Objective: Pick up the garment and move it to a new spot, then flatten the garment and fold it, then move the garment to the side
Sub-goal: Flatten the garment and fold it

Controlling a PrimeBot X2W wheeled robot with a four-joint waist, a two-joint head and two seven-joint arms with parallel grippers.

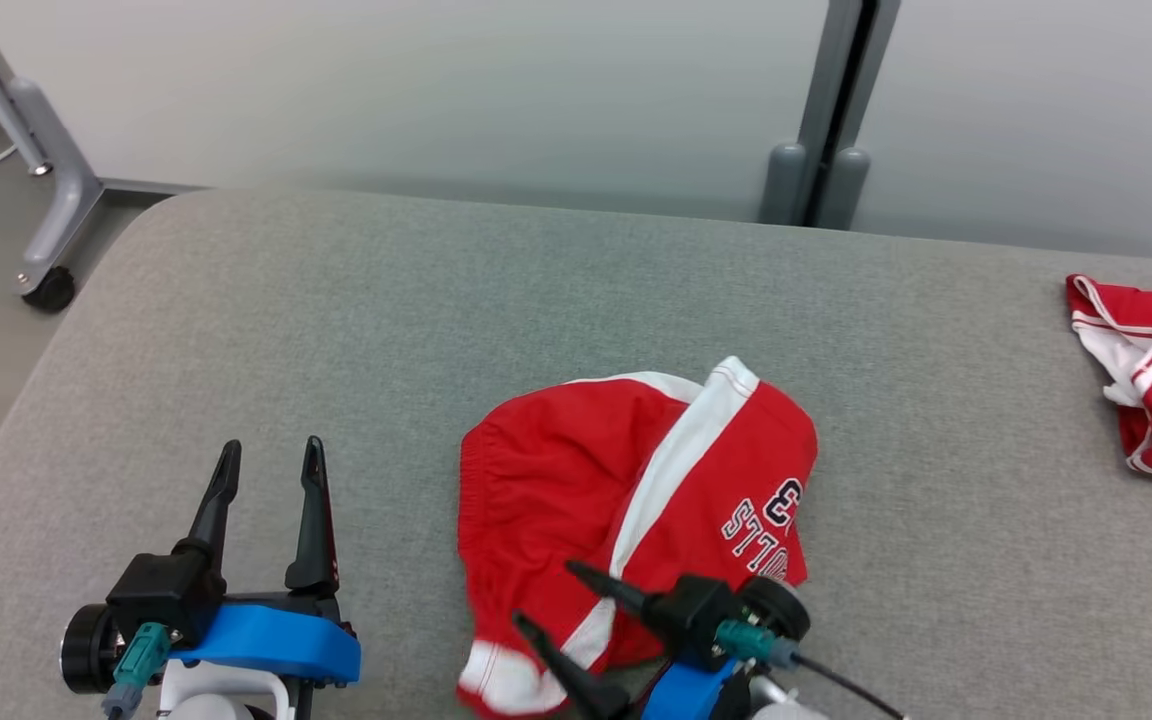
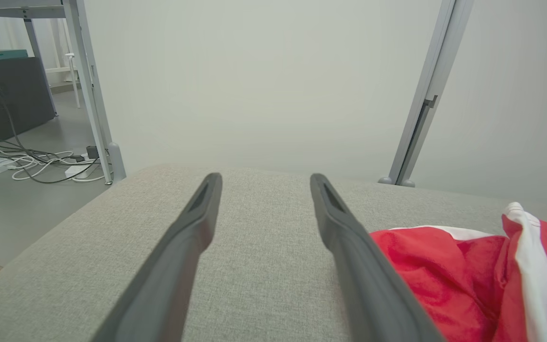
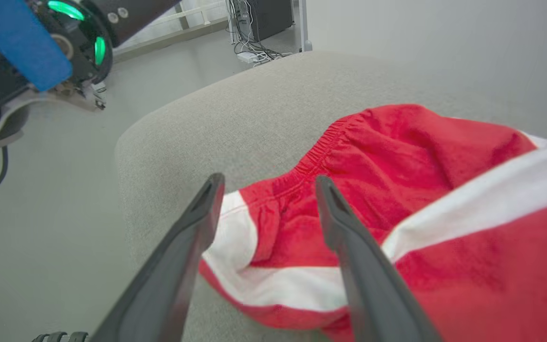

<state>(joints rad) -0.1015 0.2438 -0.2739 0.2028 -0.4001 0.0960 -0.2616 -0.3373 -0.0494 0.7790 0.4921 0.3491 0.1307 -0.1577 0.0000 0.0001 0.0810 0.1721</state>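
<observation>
Grey padded table [image 1: 236, 300]: left gripper [image 1: 271, 445] stands open beside crumpled red shorts [image 1: 556, 470] lying mid-table; right gripper [image 1: 544, 592], jaws apart and empty, hovers over their white hem [image 3: 235, 232]. Soft, light, floppy cloth should pinch best at the elastic waistband [image 3: 321, 147] or a hem corner.

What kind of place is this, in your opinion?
Probably a lab or office test room: a grey padded table, pale partition panels behind it, and loose cables on the floor.
</observation>
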